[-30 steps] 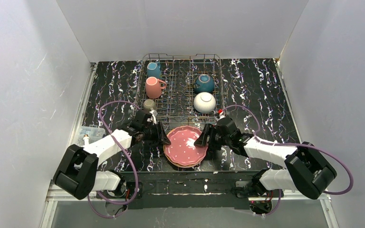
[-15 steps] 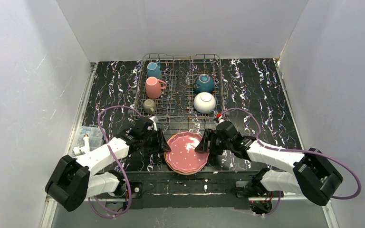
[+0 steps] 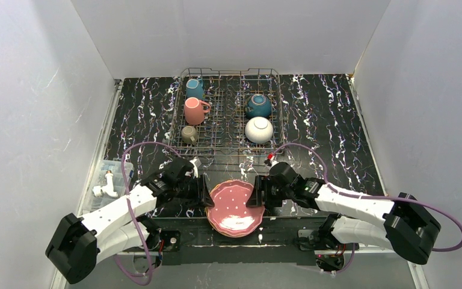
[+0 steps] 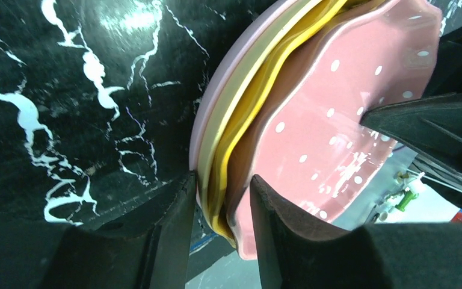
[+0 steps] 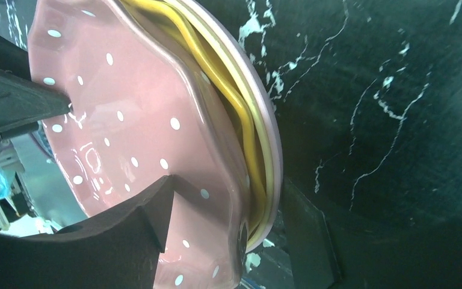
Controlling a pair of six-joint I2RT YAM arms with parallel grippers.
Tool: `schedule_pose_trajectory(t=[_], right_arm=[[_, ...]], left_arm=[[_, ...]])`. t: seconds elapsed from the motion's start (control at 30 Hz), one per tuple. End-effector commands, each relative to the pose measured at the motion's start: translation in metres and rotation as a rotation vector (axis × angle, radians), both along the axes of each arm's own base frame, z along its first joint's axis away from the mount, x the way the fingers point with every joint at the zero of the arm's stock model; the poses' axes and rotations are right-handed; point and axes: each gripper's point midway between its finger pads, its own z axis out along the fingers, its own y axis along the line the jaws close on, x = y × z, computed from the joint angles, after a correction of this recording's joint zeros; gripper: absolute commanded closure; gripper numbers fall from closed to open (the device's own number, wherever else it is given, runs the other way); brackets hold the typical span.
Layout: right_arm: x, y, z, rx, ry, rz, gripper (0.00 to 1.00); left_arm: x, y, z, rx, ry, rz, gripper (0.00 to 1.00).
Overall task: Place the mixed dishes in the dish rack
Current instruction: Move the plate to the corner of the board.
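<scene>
The left claw (image 3: 206,194) and right claw (image 3: 254,196) each clench opposite rims of the stack of plates (image 3: 233,209), pink dotted one uppermost, at the tabletop's (image 3: 331,120) near edge, in front of the dish rack (image 3: 225,114).

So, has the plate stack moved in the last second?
Yes. The plate stack has shifted nearward, down the top view, opening a wider gap to the dish rack.

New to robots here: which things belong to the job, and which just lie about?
Job: pink-topped stack of scalloped ceramic plates; grey wire dish rack; teal mug; pink mug; olive-grey mug; dark-blue bowl; white bowl.
Lying about: clear plastic tub.
</scene>
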Motion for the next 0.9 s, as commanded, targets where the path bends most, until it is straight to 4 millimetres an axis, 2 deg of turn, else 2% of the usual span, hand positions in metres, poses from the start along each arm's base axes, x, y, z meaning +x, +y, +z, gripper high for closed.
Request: schedule_pose_trajectory(t=[0.0, 0.3, 0.47, 0.63, 0.87], right_arm=[[-0.016, -0.003, 0.003, -0.039, -0.009, 0.071, 0.55], [-0.023, -0.014, 0.006, -0.086, -0.023, 0.046, 0.53], [-0.023, -0.02, 0.009, -0.112, -0.036, 0.032, 0.46], [-0.006, -0.022, 0.031, -0.143, -0.115, 0.001, 0.37], [0.015, -0.032, 0.066, -0.221, -0.227, -0.026, 0.32]], left_arm=[[-0.021, -0.004, 0.011, -0.062, 0.039, -0.039, 0.64], [-0.04, 0.007, 0.011, -0.079, 0.051, -0.034, 0.61], [-0.043, 0.012, 0.015, -0.077, 0.04, -0.027, 0.58], [-0.038, 0.015, 0.025, -0.051, 0.004, -0.03, 0.52], [-0.026, 0.023, 0.043, 0.005, -0.078, -0.035, 0.46]])
